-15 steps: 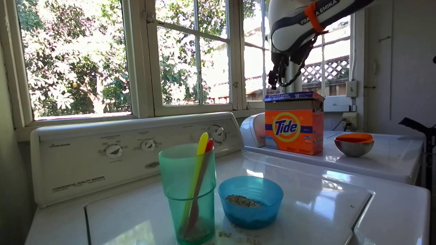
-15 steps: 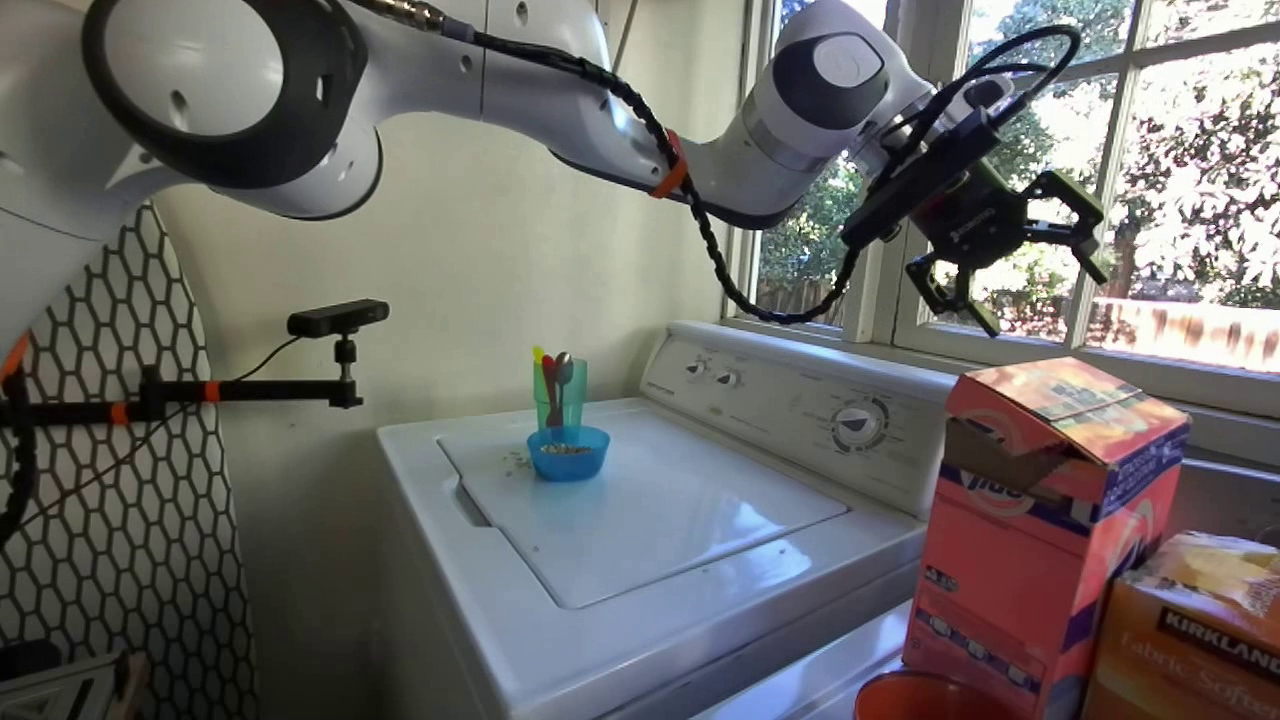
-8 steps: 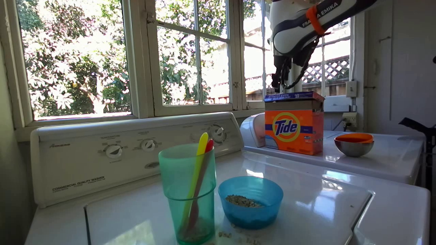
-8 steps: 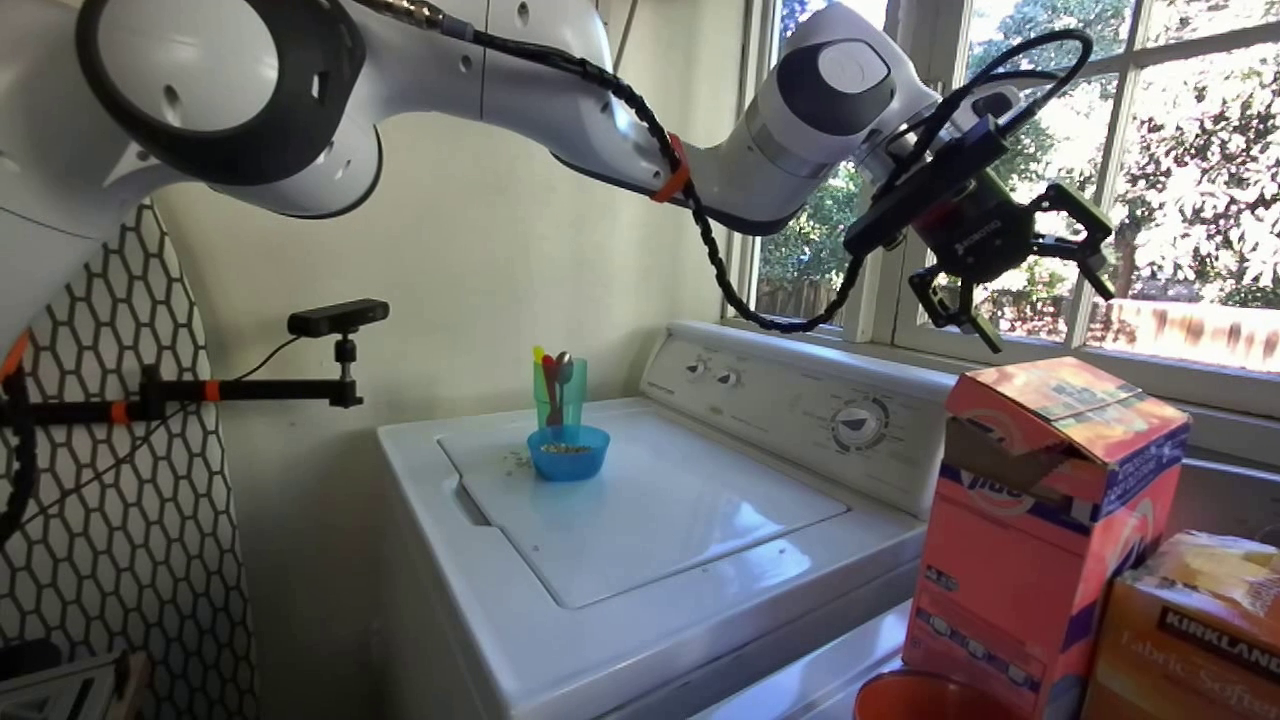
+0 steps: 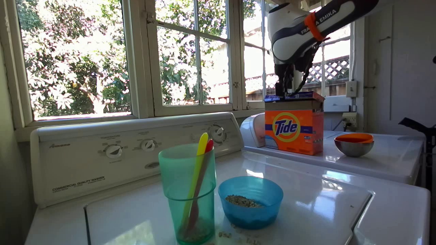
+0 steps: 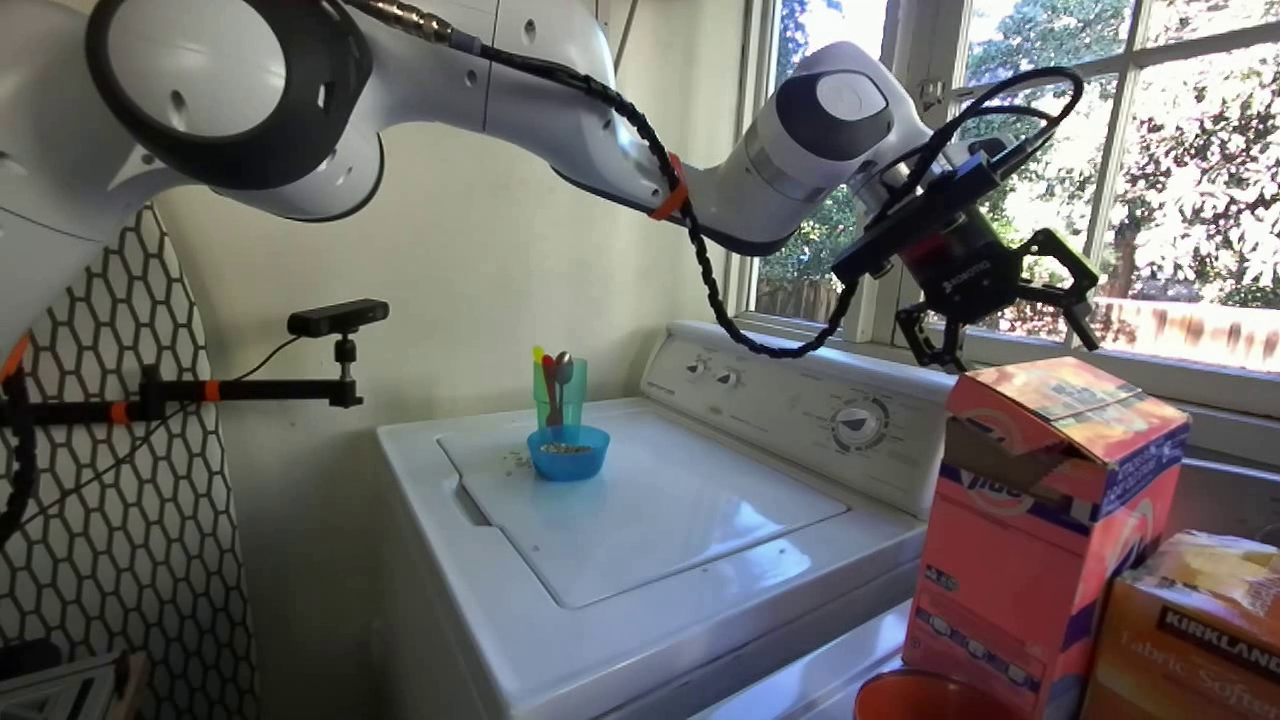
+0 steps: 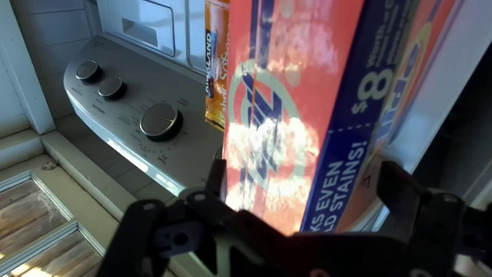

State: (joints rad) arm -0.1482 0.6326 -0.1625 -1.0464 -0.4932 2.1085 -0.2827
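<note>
Tide detergent box [image 5: 289,127] stands upright on the white surface [image 5: 388,151], beside the Kirkland fabric-softener box [image 6: 1190,650]. Tool [image 6: 1021,352] spread near the Tide lid [image 6: 1065,395]; contact cannot be confirmed. Box judged stiff yet crushable, smooth-faced; fill weight unknown. Advisable hold: across the lid's opposite edges.

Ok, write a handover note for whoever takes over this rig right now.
Pincer: open, holding nothing, at the top of the orange-red rectangular cardboard Tide box; contact can't be confirmed.
Box: upright on the glossy white dryer, beside the orange cardboard Kirkland fabric softener box.
Done: in the wrist view, the Tide box shows between the spread fingers.
Left: no grip on the Tide box yet.
</note>
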